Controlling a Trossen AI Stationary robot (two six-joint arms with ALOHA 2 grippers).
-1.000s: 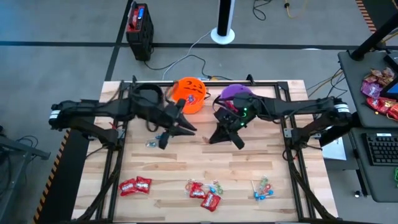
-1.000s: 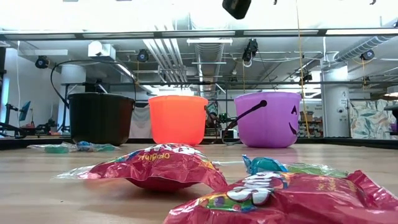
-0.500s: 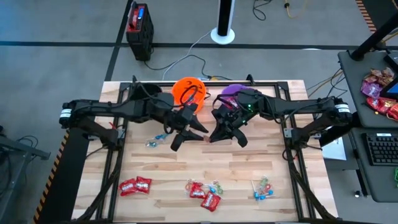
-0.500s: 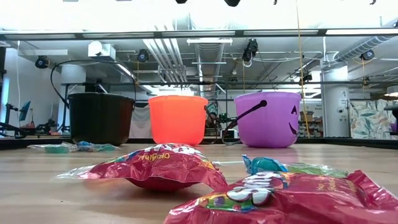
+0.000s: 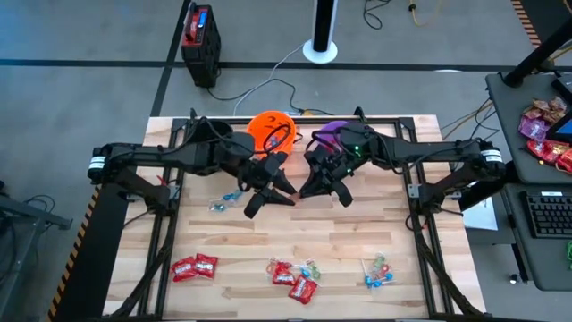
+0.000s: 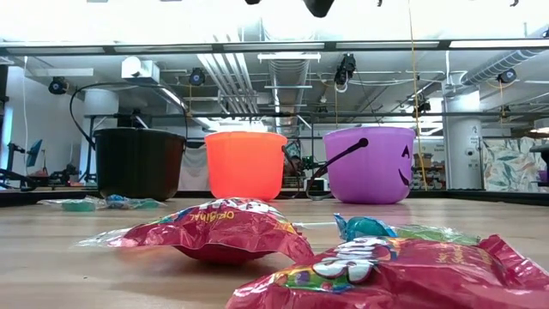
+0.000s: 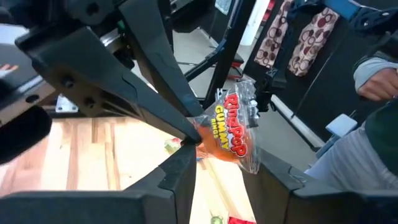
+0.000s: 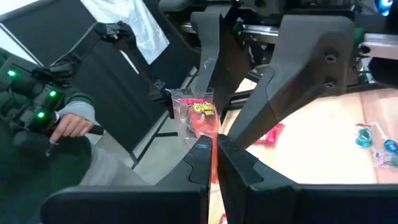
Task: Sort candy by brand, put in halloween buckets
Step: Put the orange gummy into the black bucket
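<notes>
A clear candy packet with red and orange print (image 7: 233, 127) (image 8: 198, 115) hangs in the air above the middle of the table, between my two grippers. My right gripper (image 5: 302, 193) (image 8: 216, 148) is shut on it. My left gripper (image 5: 271, 202) (image 7: 225, 159) is open, one finger on either side of the packet; I cannot tell whether they touch it. The black (image 6: 137, 163), orange (image 6: 245, 165) (image 5: 271, 132) and purple (image 6: 371, 163) (image 5: 332, 131) buckets stand along the far edge. Red packets (image 5: 195, 266) (image 5: 293, 282), lollipops (image 5: 377, 271) and blue pieces (image 5: 223, 200) lie on the table. My right gripper pinches the packet's lower edge (image 8: 205, 134) between its two fingers, coming from the table's right side. The packet is lifted clear of the table and stands out past the fingertips (image 7: 189, 121), toward the left gripper.
The candy lies mostly along the table's near edge, with two red packets (image 6: 223, 230) (image 6: 386, 270) close to the low camera. A black frame (image 5: 420, 206) borders the wooden top. A person's hand (image 7: 379, 81) (image 8: 74, 124) shows beyond the table in the wrist views.
My left gripper has moved toward the table's right, up to the right gripper, so its open fingers now stand around the packet. My right gripper has shifted slightly toward the far edge and the left.
</notes>
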